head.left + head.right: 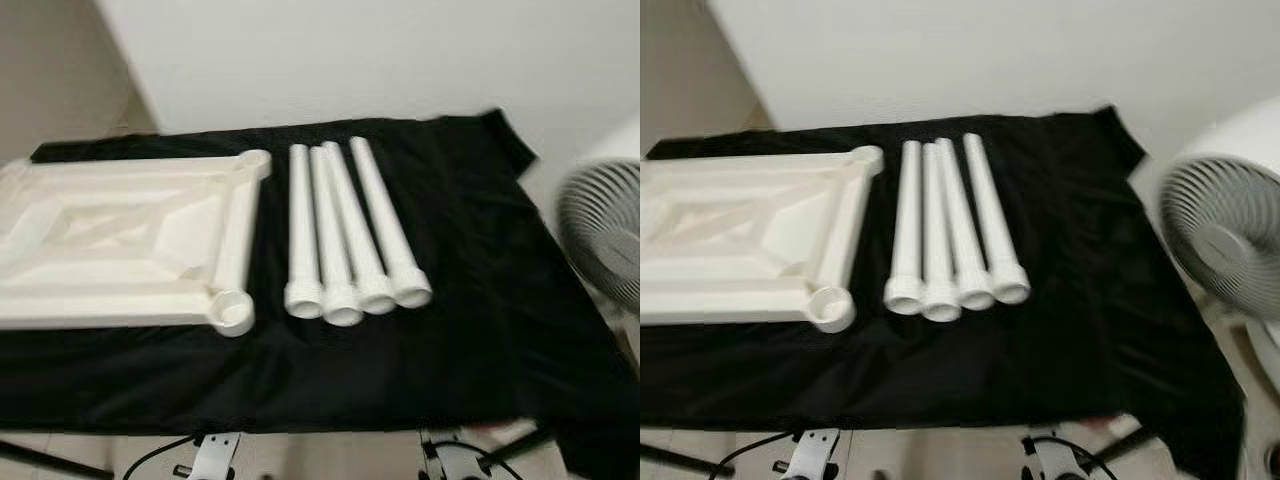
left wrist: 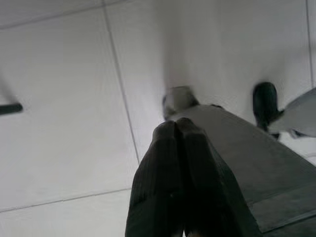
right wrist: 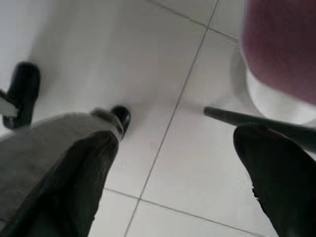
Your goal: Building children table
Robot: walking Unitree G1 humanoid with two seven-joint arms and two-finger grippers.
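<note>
A white plastic table top (image 1: 120,240) lies upside down on the left of a black cloth (image 1: 470,300), with round leg sockets (image 1: 233,312) at its corners. Several white table legs (image 1: 340,235) lie side by side just right of it, their wide ends toward me. Both arms hang low over the tiled floor. In the left wrist view my left gripper (image 2: 176,129) is shut with nothing in it. In the right wrist view my right gripper (image 3: 177,143) is open, its fingers (image 3: 84,168) wide apart and empty.
A white fan (image 1: 1225,235) stands at the right edge of the cloth. A white wall (image 1: 350,50) rises behind the cloth. Black cables run along my arms, and stand feet (image 1: 205,455) lie on the floor at the near edge.
</note>
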